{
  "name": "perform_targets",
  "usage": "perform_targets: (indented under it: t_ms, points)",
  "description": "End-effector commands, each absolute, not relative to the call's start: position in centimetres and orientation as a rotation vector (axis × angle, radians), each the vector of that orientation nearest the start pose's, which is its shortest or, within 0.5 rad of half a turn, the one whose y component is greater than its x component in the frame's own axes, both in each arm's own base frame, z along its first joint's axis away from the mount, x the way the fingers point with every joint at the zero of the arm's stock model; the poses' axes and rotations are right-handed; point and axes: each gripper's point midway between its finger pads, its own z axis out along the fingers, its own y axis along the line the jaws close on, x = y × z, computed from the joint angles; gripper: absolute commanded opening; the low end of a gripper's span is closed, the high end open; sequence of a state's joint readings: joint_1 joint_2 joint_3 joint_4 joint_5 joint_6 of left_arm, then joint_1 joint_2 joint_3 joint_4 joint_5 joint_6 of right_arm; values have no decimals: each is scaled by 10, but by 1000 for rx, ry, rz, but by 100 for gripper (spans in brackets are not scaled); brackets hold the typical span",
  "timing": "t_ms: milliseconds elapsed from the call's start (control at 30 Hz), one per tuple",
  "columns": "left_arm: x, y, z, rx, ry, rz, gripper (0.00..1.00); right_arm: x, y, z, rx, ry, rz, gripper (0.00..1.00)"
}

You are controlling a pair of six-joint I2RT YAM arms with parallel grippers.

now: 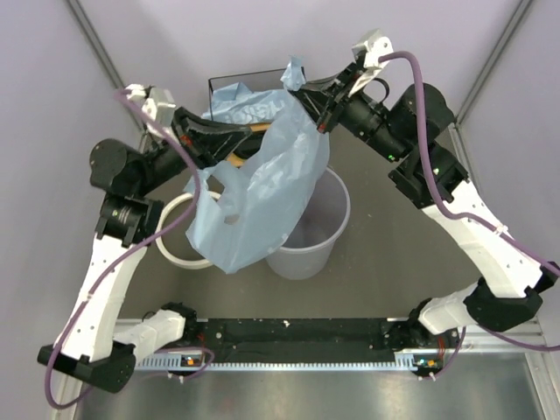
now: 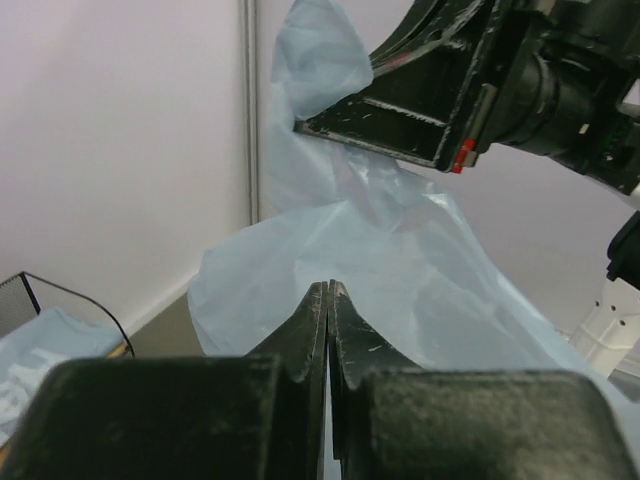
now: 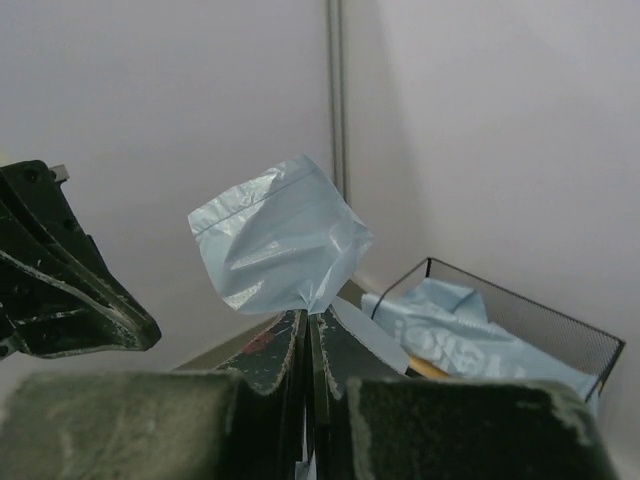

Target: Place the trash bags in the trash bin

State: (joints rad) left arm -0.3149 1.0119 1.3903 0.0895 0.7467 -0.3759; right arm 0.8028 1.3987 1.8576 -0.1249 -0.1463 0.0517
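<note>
So the left gripper (image 2: 328, 292) and right gripper (image 3: 308, 318) are both fully closed, but only the right one pinches the film of one trash bag (image 1: 267, 188), which hangs from it right over the trash bin (image 1: 308, 255).

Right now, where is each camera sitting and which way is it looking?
Top external: above and behind the arms, looking down at the trash bag and trash bin; both arms show.
Left wrist: on the left arm, facing the bag and right jaws; own shut jaws show.
Right wrist: on the right arm, facing the bag's corner, left jaws and wire shelf; own shut jaws show.
Shared: both wrists see the same bag.
</note>
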Motion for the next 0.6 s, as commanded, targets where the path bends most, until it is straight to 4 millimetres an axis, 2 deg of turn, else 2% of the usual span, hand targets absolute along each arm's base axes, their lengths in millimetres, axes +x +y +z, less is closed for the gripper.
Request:
perform_targets:
  t_ms: [0, 67, 100, 133, 167, 233, 267, 333, 367, 400, 467, 500, 567]
  points:
    - [236, -212, 540, 634, 1120, -1019, 0, 276, 282, 592, -410, 1184, 844, 0]
    - [242, -207, 538, 601, 1134, -1005, 0, 289, 263, 580, -325, 1249, 800, 0]
    - [246, -204, 534, 579, 1158, -1008, 6, 299, 252, 569, -280, 1298, 757, 0]
    - [250, -200, 531, 561, 1173, -1004, 29, 310, 240, 561, -215, 1332, 730, 0]
    - [254, -190, 530, 537, 1180, -975, 44, 327, 219, 550, -155, 1366, 675, 0]
    - [261, -178, 521, 504, 1213, -936, 58, 339, 195, 540, -60, 1408, 627, 0]
    - [263, -163, 521, 470, 1216, -891, 67, 344, 186, 536, -32, 1419, 606, 0]
    - [266, -150, 509, 448, 1251, -859, 70, 352, 166, 532, 26, 1438, 561, 0]
    - [265, -134, 507, 426, 1258, -807, 70, 353, 161, 531, 39, 1443, 542, 0]
    - [268, -126, 497, 433, 1275, -762, 69, 354, 153, 532, 58, 1439, 524, 0]
    - [249, -121, 486, 531, 1283, -711, 67, 353, 147, 531, 75, 1447, 508, 0]
    - [242, -121, 466, 608, 1333, -670, 65, 352, 145, 532, 79, 1445, 501, 0]
    - [201, -134, 450, 808, 1337, -713, 65, 351, 141, 533, 91, 1449, 488, 0]
